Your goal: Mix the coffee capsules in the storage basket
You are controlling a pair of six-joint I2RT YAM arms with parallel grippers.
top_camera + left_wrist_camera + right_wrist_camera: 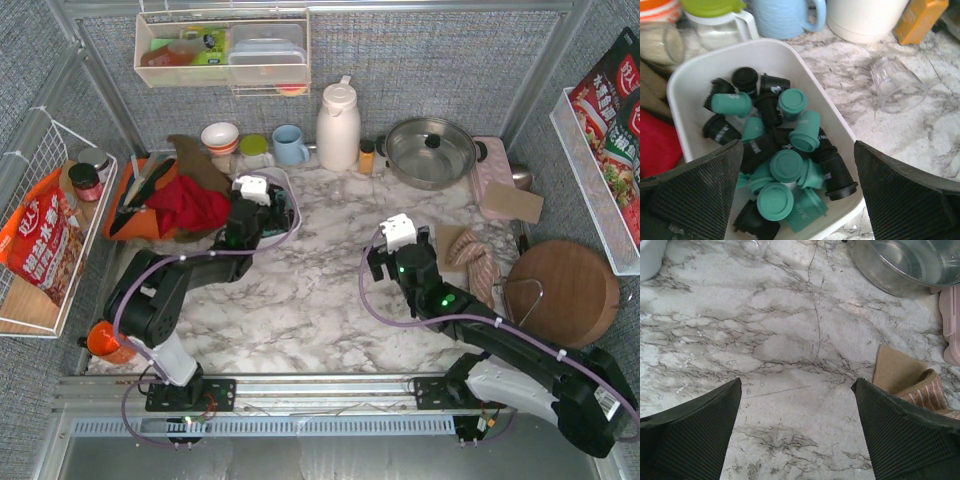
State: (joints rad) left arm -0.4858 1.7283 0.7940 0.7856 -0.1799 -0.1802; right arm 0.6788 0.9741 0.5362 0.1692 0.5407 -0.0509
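Item: coffee capsules (pixel 785 165), teal and black, about two dozen, heaped loose in the storage basket (pixel 740 50). The colours are partly interleaved, with teal gathering toward the end farther from the blue mug (pixel 782 17) and black toward the end nearer it. Container: white tub, solid walls, standing flat on the marble counter (pixel 920 145) just in front of the blue mug. Tool: left gripper (pixel 799 145), jaws spread wide and holding nothing, hanging above the basket end farthest from the mug, one finger to each side of the heap. Neighbours: a clear glass (pixel 897 82) on its side in front of the mug and to its right, a red cloth (pixel 657 145) in front and to its left, and a green-lidded jar (pixel 715 15) just beside the mug on its left. Second tool: right gripper (pixel 797 385), also wide and empty, over bare marble well to the right of the mug. Hazards, as judged: a black capsule lies against the rim at the corner farthest from the mug, where the pile stands highest, so a brisk sweep there would likely flick pods onto the counter. Wide fingers may catch a wall on the way down and tip or shove the tub (it looks light) toward the mug or the glass. A shallow stir would leave the lower layer unmixed.
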